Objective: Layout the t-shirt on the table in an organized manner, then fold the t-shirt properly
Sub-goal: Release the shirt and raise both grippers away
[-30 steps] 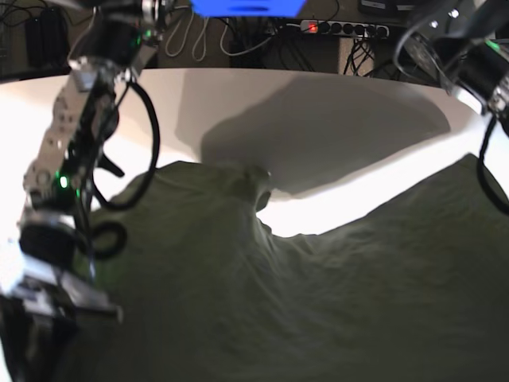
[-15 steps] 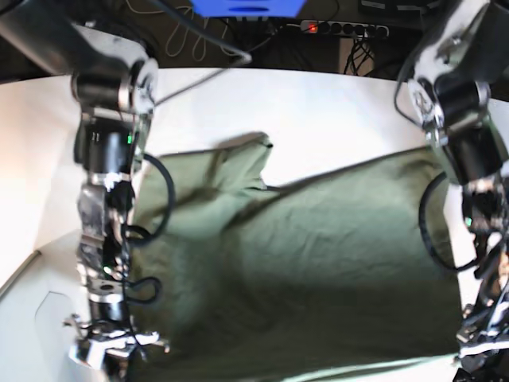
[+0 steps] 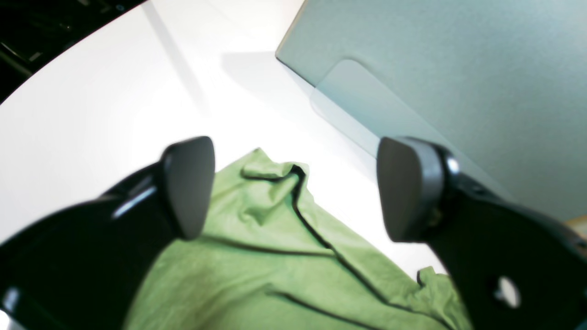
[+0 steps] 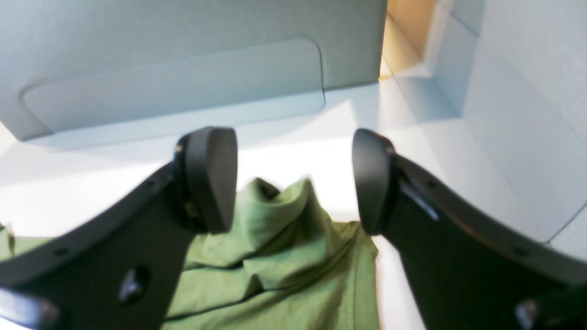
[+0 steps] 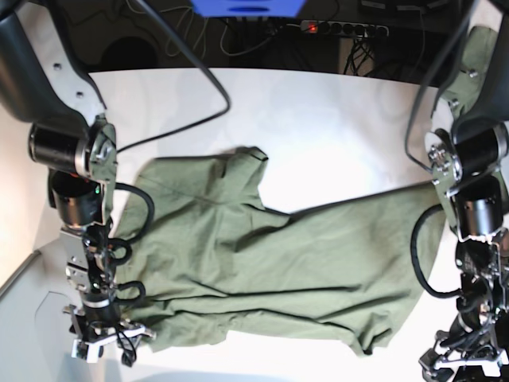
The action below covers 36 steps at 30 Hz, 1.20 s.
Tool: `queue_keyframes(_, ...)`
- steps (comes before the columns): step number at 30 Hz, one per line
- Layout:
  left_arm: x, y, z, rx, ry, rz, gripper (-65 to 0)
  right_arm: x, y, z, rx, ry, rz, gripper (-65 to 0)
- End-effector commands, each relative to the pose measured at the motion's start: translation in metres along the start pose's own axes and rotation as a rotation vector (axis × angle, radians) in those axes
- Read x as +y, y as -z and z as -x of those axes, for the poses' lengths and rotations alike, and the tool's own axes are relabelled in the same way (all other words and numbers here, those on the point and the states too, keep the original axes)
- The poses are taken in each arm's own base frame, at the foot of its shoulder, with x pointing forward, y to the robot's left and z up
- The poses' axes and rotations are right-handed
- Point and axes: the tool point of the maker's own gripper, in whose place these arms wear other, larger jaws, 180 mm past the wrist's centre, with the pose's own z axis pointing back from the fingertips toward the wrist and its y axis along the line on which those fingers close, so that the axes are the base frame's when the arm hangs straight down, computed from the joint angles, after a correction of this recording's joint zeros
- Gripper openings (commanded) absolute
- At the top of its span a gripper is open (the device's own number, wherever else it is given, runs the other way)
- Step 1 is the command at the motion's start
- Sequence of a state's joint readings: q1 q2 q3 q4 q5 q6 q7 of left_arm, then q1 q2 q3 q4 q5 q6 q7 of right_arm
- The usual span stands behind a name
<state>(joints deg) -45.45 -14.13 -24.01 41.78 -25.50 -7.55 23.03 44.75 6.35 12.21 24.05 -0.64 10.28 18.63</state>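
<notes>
Wrinkly olive-green cotton t-shirt lying spread on big white counter. My left gripper hanging spread wide over shirt corner, my right gripper likewise; both holding nothing.

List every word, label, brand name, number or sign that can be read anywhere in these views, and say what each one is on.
None: no view holds readable text.
The t-shirt: plain green fabric, no print or label showing.
The table: bare white, unmarked.
The grey-white box: no lettering.
The power strip beyond the table: only a red light, any marking too small to read.
The blue object at the top edge: no text visible.
</notes>
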Motion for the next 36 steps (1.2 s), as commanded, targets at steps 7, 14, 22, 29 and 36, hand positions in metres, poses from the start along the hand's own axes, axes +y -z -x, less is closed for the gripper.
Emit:
queue_keyframes(7, 0.037, -0.038, 0.026, -0.031, 0.09, -0.024, -8.2, -0.017, -0.016, 0.019, 0.005, -0.016, 0.024, -25.6)
queue_keyframes(14, 0.082, -0.115, 0.09, 0.033, 0.235, -0.064, -8.2, -0.037, -0.056, 0.064, 0.057, -0.053, 0.045, -25.4)
queue_keyframes(22, 0.169, -0.177, 0.144, 0.167, 0.23, -0.238, -8.2, -0.029, -0.136, 0.072, -0.015, -0.123, 0.018, -25.2)
queue_keyframes(29, 0.2, -0.168, 0.171, 0.261, 0.184, -0.302, -8.2, -0.022, -0.203, 0.085, -0.001, -0.144, 0.01, -25.3)
queue_keyframes(36, 0.205, -0.152, 0.177, 0.295, 0.156, -0.318, -8.2, -0.015, -0.253, 0.116, 0.085, -0.126, 0.012, -25.3)
